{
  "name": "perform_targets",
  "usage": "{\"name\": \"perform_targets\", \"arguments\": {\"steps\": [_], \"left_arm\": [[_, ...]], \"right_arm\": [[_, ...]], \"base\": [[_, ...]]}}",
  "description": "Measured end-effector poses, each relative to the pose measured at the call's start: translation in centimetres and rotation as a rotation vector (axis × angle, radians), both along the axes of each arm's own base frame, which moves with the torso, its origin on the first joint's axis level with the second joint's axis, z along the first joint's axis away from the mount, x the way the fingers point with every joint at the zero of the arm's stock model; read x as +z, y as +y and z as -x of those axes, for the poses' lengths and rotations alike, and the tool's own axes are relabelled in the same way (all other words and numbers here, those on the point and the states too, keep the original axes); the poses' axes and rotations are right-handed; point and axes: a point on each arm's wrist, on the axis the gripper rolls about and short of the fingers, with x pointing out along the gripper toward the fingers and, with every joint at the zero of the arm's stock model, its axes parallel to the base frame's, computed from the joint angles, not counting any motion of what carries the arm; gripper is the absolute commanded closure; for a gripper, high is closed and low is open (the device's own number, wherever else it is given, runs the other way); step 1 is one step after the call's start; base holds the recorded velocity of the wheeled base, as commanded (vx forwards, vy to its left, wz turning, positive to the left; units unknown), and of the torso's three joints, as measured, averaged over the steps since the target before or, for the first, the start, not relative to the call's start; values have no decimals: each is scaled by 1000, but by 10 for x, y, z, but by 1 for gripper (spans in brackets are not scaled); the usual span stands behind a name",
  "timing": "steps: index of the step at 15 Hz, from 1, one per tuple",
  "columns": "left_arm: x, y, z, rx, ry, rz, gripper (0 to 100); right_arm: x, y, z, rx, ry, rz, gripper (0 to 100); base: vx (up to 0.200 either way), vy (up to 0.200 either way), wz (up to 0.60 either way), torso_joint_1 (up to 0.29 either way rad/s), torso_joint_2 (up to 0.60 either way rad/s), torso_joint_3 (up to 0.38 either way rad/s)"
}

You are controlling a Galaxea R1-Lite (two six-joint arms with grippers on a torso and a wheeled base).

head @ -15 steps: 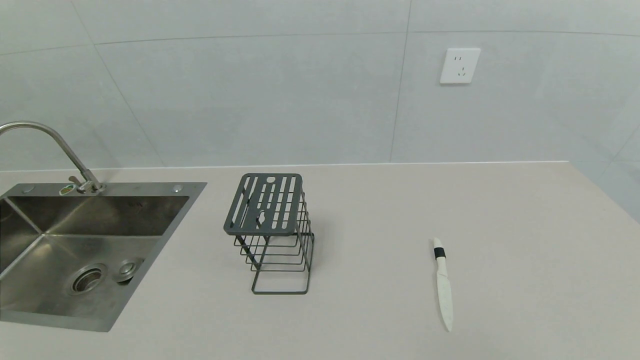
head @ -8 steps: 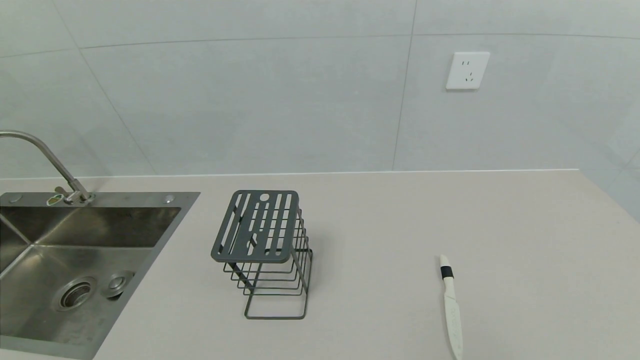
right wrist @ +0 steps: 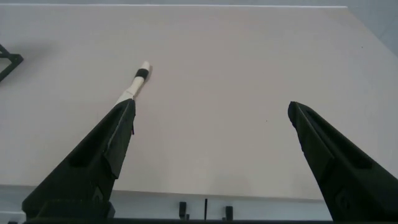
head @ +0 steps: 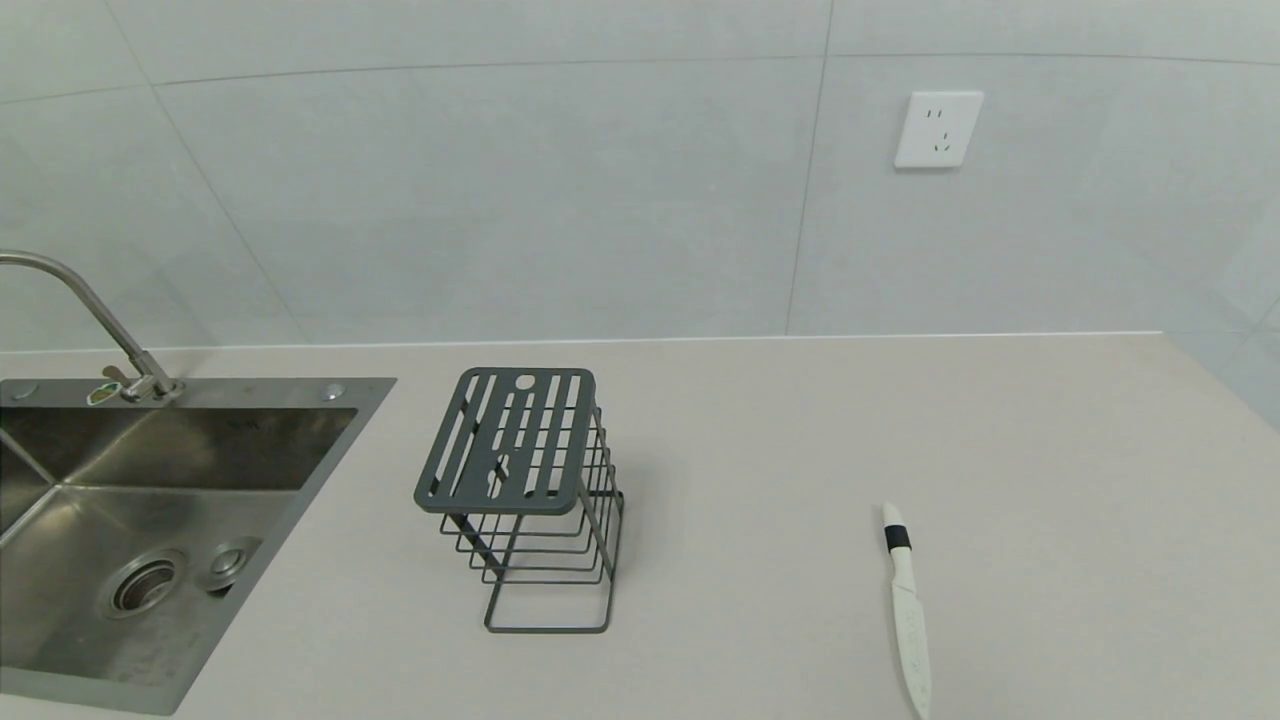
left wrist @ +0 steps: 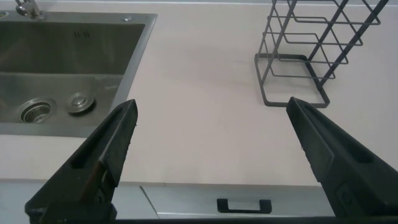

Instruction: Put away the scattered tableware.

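A white knife with a black band on its handle lies flat on the beige counter at the right front, blade toward the front edge. A dark grey wire rack with a slotted top plate stands mid-counter. My left gripper hangs open over the counter's front edge, with the rack's base ahead of it. Over the front edge on the right, my right gripper is open too, and the knife lies just beyond one finger. Nothing is between either pair of fingers.
A steel sink with a curved faucet is set into the counter at the left, its rim also near my left gripper. A wall outlet sits above the counter. A drawer handle is below the front edge.
The whole head picture has shifted, so the camera moved. The knife and the rack lie where they were on the counter.
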Motion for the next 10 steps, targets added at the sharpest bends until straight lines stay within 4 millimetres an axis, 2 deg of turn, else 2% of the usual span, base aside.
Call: {"name": "perform_targets", "arguments": {"steps": [3,7,10], "left_arm": [[0,0,0,0,-1,-4,0],[0,0,0,0,-1,-4,0],[0,0,0,0,-1,-4,0]], "right_arm": [[20,1,2,20,-201,19,0],[17,4,1,193,-138,35,0],[35,6,-4,285,-58,30,0]], "base": [[0,0,0,0,0,0],[0,0,0,0,0,0],[0,0,0,0,0,0]]}}
